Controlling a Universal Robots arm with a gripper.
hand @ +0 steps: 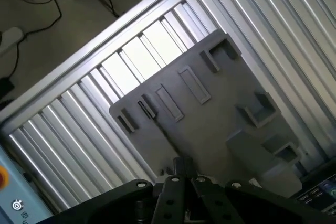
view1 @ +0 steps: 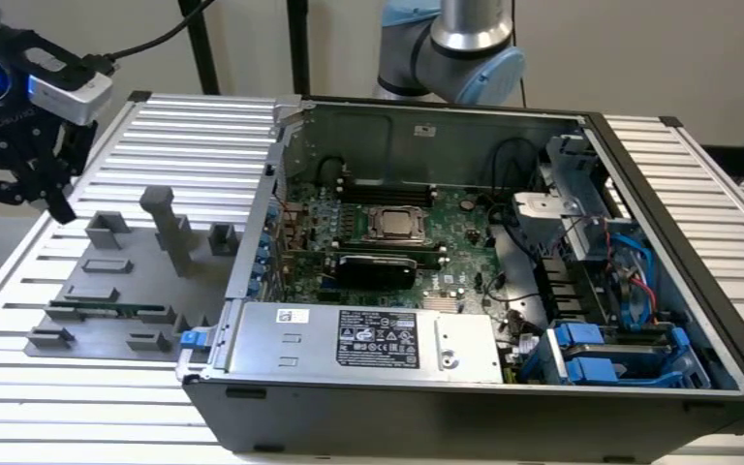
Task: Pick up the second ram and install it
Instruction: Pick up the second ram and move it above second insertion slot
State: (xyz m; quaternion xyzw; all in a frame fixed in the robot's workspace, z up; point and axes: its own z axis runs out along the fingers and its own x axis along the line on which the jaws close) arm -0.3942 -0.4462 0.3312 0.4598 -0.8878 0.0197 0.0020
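Second ram (view1: 108, 310) lies in grey holder (view1: 139, 281) on slatted table (view1: 204, 126); end effector (hand: 181, 165) state unclear.

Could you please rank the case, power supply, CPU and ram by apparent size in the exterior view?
1. case
2. power supply
3. CPU and ram: not ranked. The ram looks longer but much thinner and the CPU squarer, so neither is clearly larger.

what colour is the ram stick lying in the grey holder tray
The ram stick is green, clearest in the exterior view.
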